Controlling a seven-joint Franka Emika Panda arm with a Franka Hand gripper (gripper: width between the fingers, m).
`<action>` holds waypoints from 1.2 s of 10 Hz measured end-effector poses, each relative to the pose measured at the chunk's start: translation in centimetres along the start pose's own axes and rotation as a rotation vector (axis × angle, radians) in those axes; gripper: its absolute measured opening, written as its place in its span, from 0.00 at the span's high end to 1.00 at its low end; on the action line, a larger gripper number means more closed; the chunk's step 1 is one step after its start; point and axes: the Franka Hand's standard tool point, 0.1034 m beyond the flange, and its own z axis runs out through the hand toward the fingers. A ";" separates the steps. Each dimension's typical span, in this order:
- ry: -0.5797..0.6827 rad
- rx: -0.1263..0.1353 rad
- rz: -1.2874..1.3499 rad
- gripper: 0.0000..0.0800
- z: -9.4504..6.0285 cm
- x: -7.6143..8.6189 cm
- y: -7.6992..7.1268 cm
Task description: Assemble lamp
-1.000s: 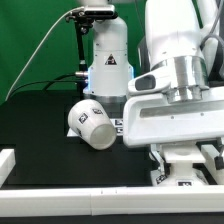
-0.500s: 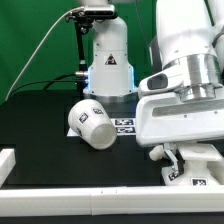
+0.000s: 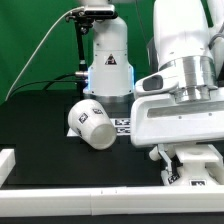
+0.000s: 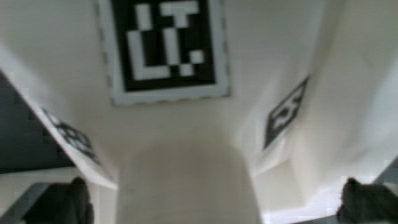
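Up close, the gripper (image 4: 205, 202) has a white tagged lamp part (image 4: 178, 130) sitting between its dark fingers (image 4: 45, 205), but honestly I can't tell if it's actually squeezing. Further back, the shade (image 3: 92, 122) lies tipped on its side on the black table (image 3: 35, 125), near the arm's pedestal (image 3: 108, 62).

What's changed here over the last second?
The arm and its gripper shifted slightly toward the exterior view's right, mostly in the first half second. Nothing was visibly taken hold of or let go. The shade stayed put, lying on its side on the table.
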 end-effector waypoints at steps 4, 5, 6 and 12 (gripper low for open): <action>-0.015 -0.006 -0.009 0.13 -0.6 1.0 1.1; -0.011 -0.005 -0.009 0.13 -0.8 1.2 1.0; -0.009 -0.002 -0.012 0.13 -0.8 1.3 0.7; -0.045 0.024 -0.012 0.13 -4.8 3.2 0.0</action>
